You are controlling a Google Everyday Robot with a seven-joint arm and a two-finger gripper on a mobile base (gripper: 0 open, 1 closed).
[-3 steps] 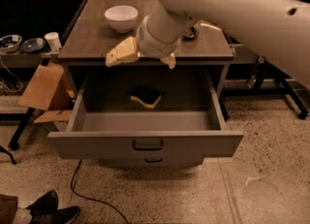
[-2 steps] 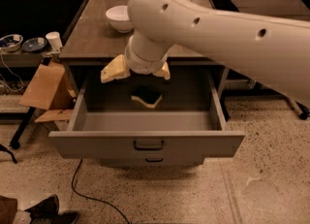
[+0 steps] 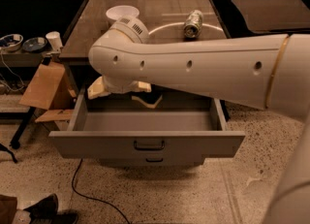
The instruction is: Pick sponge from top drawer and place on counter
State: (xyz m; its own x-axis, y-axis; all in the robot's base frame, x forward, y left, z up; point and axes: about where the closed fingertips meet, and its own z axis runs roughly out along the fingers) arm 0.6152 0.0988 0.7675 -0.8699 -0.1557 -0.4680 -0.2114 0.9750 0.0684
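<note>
Reaching lower than a second ago, the claw [image 3: 121,88] now hangs inside the open top drawer [image 3: 203,143] at centre frame, its pale fingers [image 3: 99,88] spread and gripping nothing. The sponge [image 3: 147,102] lies on the drawer floor just beside the finger nearer frame centre, so the grasp appears imminent. The desk [image 3: 164,9], at upper frame, awaits it.

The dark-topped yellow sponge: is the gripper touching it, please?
Cannot tell. In the camera view the gripper hangs in the grey metal top drawer, its finger meeting the sponge in outline; depth unclear.
</note>
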